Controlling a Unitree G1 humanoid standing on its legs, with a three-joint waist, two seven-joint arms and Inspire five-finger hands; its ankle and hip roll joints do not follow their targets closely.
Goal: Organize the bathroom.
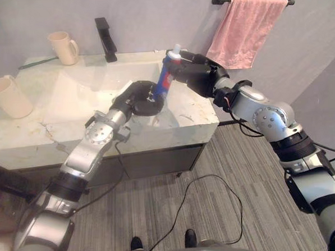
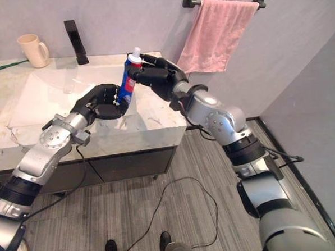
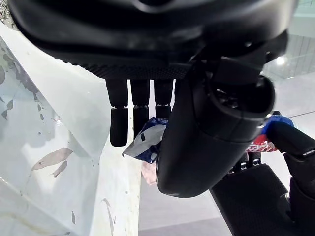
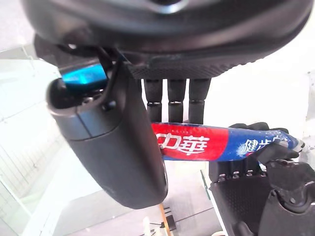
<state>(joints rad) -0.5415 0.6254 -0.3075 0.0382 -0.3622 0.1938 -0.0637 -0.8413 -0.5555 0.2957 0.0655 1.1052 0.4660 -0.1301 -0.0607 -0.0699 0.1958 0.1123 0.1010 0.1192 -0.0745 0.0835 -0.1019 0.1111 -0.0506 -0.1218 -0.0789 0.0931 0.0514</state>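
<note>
The only print stands on the toothpaste tube [image 4: 187,142]. In the right wrist view a row of large white characters runs along its red band, and a second row of smaller white characters follows on the blue part toward the crimped end. The curled fingers of the left hand [image 4: 256,132] cover the last of that row, and the thumb of the right hand [image 4: 113,147], which pinches the tube, hides the start of the red band. From the head views the same tube shows its red and blue label (the characters there are too small to make out).
</note>
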